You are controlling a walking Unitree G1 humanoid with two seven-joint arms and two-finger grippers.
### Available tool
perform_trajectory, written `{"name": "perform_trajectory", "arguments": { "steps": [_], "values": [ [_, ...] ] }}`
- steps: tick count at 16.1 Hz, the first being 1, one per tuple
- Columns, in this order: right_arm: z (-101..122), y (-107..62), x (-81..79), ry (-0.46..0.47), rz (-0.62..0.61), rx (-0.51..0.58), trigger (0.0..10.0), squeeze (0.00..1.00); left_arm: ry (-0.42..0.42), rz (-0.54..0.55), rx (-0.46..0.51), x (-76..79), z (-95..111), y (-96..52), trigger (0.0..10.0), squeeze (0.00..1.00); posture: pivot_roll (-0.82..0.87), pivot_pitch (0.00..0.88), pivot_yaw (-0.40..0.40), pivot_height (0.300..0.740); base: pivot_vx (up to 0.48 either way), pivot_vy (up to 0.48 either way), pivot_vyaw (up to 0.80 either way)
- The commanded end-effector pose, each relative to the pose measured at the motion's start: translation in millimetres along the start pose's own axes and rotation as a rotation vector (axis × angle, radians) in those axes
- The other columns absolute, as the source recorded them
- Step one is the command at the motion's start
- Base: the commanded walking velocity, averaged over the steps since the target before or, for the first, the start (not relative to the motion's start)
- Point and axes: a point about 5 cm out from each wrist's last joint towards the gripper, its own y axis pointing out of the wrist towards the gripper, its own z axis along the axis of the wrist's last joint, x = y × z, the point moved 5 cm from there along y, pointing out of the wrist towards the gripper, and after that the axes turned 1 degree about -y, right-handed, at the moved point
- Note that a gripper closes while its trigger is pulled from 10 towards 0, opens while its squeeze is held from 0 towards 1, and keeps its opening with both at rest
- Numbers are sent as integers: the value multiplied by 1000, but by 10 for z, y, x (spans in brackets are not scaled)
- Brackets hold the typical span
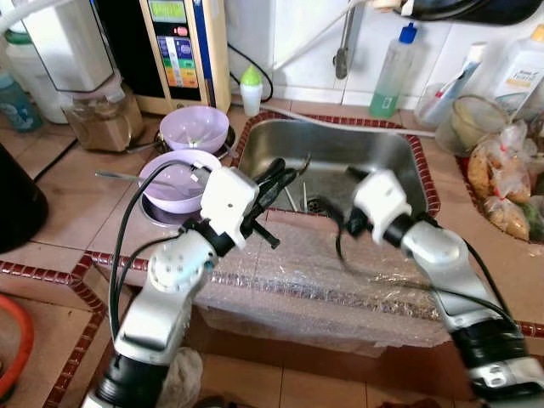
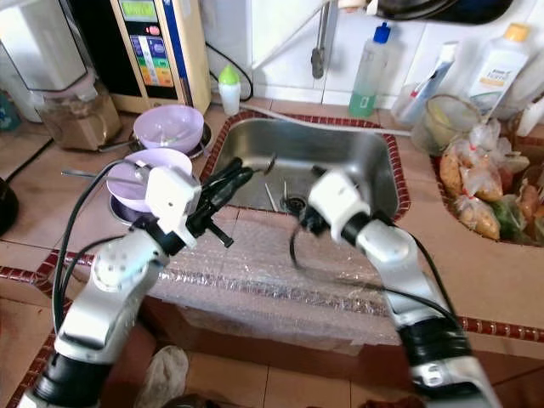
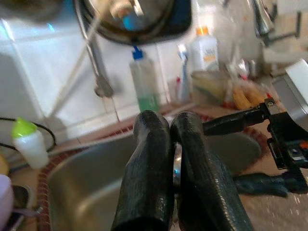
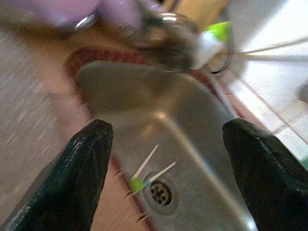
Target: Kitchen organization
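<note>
My left gripper [image 1: 287, 176] is over the near left part of the steel sink [image 1: 374, 144]. Its fingers [image 3: 149, 168] are shut on a thin metal utensil [image 3: 177, 166], whose tip sticks out over the basin [image 1: 304, 160]. My right gripper [image 1: 337, 195] hangs open over the sink's near edge with nothing between its fingers [image 4: 82, 178]. Two thin sticks with a green piece [image 4: 144, 175] lie by the drain [image 4: 160, 192]. On the counter left of the sink, two purple bowls [image 1: 200, 127] [image 1: 174, 183] rest on plates.
Bubble wrap [image 1: 323, 272] covers the counter's front edge below both arms. A green soap bottle [image 1: 393, 72], a small green-capped bottle [image 1: 251, 89] and a microwave oven [image 1: 183, 42] line the back wall. Bagged food [image 1: 501, 187] lies right of the sink. A lidded storage jar [image 1: 102, 110] stands far left.
</note>
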Motion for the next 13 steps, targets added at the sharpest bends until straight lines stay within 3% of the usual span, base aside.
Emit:
{"name": "perform_trajectory", "arguments": {
  "steps": [1,2,5,13],
  "values": [
    [-3,9,-66,-53,46,2,10000,0,-10,-25,-11,-5,-6,12,10000,0,-8,0,10,740,0,0,0],
    [0,14,-44,-150,44,4,10000,0,-14,-78,-52,29,-70,17,10000,0,-7,0,8,740,0,0,0],
    [84,42,16,-243,-1,56,10000,0,-20,-132,-91,56,-138,54,10000,0,-4,0,-3,740,0,0,0],
    [170,226,-14,-258,-84,132,10000,0,-30,-161,-79,136,-129,186,10000,0,-8,0,-1,740,0,0,0]
  ]
}}
